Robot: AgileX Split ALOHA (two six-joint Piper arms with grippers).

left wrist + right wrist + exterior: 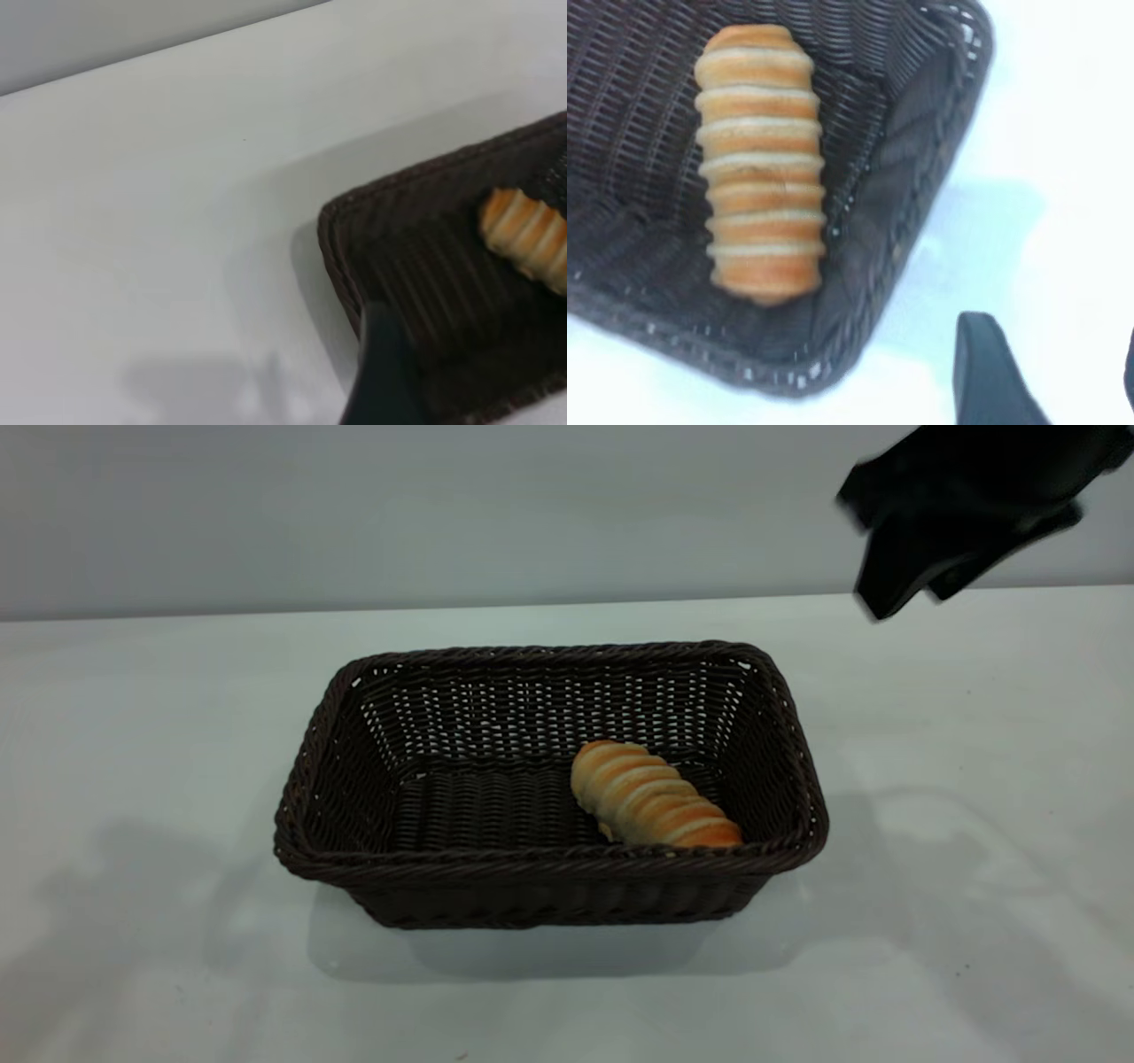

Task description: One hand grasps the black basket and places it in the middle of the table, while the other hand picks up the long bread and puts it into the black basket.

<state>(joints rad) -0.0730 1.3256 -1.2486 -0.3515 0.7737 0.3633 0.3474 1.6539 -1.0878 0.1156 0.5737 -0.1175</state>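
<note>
The black basket (549, 868) stands on the table (159, 717) near its middle. The long bread (651, 795) lies inside it, on the floor at the right end, angled toward the front wall. My right gripper (908, 602) is open and empty, raised above the table's far right, clear of the basket. In the right wrist view the gripper (1059, 381) hangs over bare table beside the basket's corner (921, 195), with the bread (760, 159) in sight. My left gripper (383, 372) is out of the exterior view; its wrist view shows it above the basket's end (341, 257), with the bread (527, 239) farther off.
A plain grey wall (443, 505) runs behind the table's far edge. Bare tabletop lies on all sides of the basket.
</note>
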